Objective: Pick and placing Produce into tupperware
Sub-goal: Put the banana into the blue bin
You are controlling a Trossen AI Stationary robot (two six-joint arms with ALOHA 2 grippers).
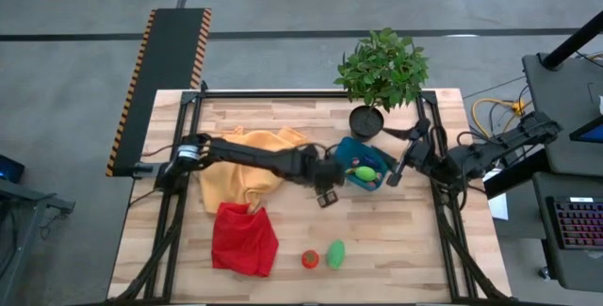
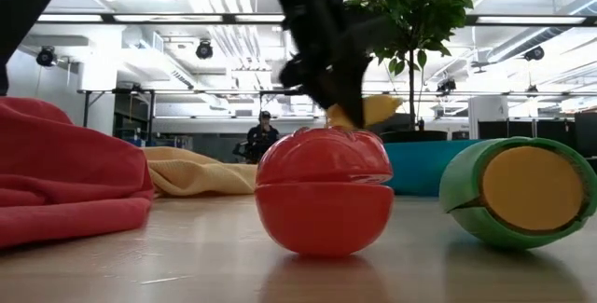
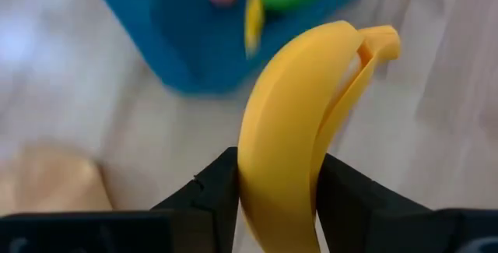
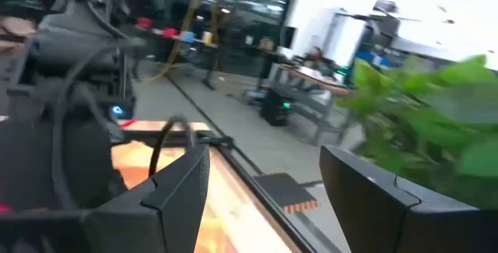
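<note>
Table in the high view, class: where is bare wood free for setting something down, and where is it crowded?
Free: the strip right of the green piece and red tomato, and the corner left of the red cloth. Crowded: around the tupperware, where the left gripper holds the banana, with the right gripper and plant pot close by.

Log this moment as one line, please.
left pincer: shut on banana, beside tupperware | right pincer: open, empty | tomato: on table
</note>
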